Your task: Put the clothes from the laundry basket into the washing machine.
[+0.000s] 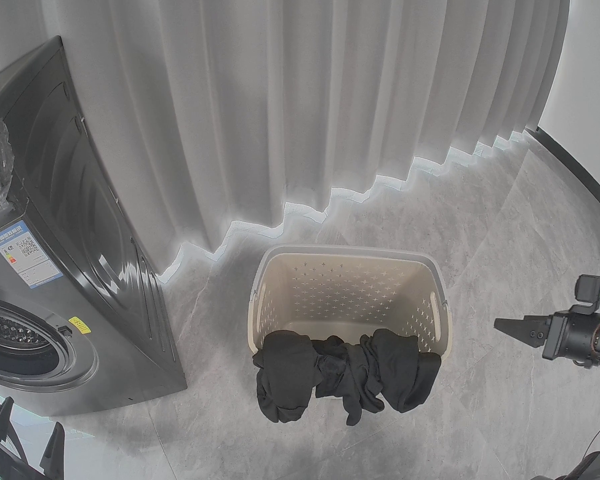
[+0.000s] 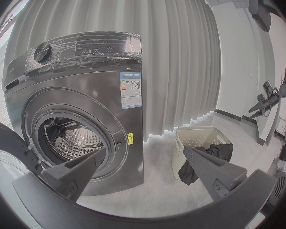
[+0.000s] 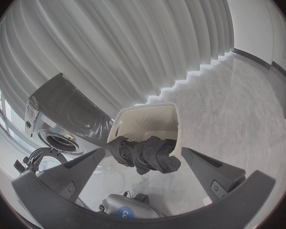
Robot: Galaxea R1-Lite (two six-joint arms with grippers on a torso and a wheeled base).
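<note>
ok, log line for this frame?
clothes: black, draped over near rim of laundry basket | washing machine: door open | left gripper: open, empty, facing washing machine | right gripper: open, empty, right of laundry basket

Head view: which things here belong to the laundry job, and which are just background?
Job:
laundry basket
black clothes, draped over its near rim
washing machine, its door open
left gripper and right gripper, both open and empty

Not the job:
white curtain
grey floor
wall
</note>
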